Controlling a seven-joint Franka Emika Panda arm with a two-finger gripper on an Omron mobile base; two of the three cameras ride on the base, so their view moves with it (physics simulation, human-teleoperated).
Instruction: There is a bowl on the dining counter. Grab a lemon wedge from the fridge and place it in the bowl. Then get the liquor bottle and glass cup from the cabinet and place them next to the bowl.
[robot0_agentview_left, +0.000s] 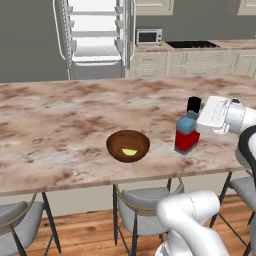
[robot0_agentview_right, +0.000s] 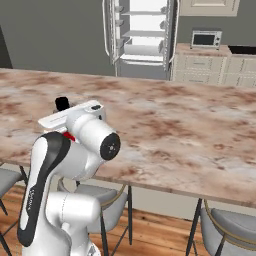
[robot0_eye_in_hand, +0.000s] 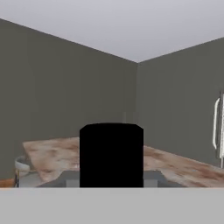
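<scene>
beige stone w/ reddish-brown veins: the dining counter (robot0_agentview_left: 60, 125) runs across the left base view, w/ grey-seated stools (robot0_agentview_left: 137, 212) tucked under its near edge. the bowl (robot0_agentview_left: 128, 145), dark-brown wood, sits near that edge w/ the lemon wedge (robot0_agentview_left: 130, 151) lying inside it, pale yellow, on the bottom. just right of the bowl, not touching it, is the liquor bottle (robot0_agentview_left: 187, 131), roughly upright; whether its base rests on the counter top or is up off it i can't tell. red lower body, blue upper part, black cap. the gripper (robot0_agentview_left: 193, 124) comes in level from the right at the bottle's upper part; claw looks closed around the bottle, though the fingers are hidden behind it. in the hand view the black cap (robot0_eye_in_hand: 111, 154) blocks the centre, very close to the lens. at the back the fridge (robot0_agentview_left: 95, 37) stands w/ doors open, white shelves showing. a microwave (robot0_agentview_left: 149, 36) sits on the wall counter to its right.
</scene>
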